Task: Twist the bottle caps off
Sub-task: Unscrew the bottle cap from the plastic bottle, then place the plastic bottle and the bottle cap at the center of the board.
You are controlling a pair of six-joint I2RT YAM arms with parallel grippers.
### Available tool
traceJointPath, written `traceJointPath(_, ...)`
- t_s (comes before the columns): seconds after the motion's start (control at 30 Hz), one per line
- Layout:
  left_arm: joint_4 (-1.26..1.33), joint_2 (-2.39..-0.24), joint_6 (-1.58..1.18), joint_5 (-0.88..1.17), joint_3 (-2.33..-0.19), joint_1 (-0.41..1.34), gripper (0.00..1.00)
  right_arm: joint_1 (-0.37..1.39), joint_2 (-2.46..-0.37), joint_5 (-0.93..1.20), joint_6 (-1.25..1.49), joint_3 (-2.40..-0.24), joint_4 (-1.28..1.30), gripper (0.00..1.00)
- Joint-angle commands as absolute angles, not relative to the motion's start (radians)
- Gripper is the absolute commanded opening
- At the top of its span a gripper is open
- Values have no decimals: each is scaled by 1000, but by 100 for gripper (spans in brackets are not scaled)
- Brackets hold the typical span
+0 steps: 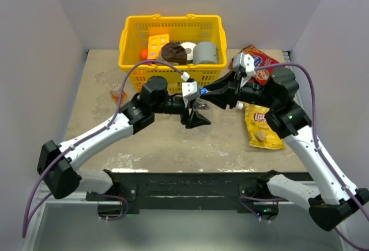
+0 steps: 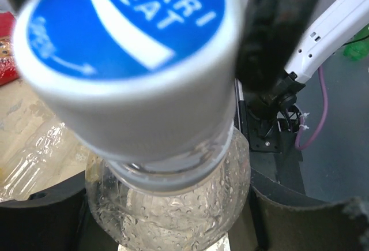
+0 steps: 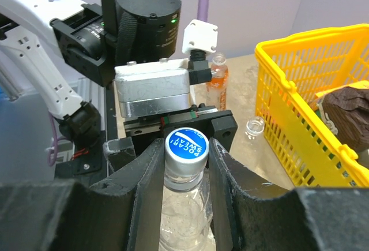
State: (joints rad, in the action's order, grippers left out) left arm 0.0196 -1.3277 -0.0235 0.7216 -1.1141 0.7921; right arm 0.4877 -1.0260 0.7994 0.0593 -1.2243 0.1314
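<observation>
1. The right claw (image 3: 186,154) is clenched on the cap (image 3: 186,145). One dark finger presses each side of its white rim, and the blue face points up.
2. The cap sits on the neck of a clear bottle (image 3: 183,205) with droplets on its wall.
3. The left claw (image 2: 170,225) grasps that bottle by the body, below the shoulder, with a finger on either side.
4. Both claws meet over the middle of the desk (image 1: 167,147). The left arm reaches in from the near left corner and the right arm from the near right corner.
5. An orange bottle (image 1: 117,94) stands toward the left edge, well apart from the claws. Whether it is capped cannot be told.
6. An open bottle (image 3: 254,127), clear and with a bare mouth, stands just beside the basket (image 1: 173,20).
7. The yellow basket sits at the middle of the far edge.
8. A yellow chip bag (image 1: 262,127) lies toward the right edge, under the right arm.
</observation>
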Motion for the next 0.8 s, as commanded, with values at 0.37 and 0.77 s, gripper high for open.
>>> traceJointPath(0.37,45,-1295,-5,554,-1098,743,22,480,-940,572,21,-1279,190,14)
traceJointPath(0.77,2,-1065,-54,345,-922,655,22,482,-894,474,64,-1128,155,14)
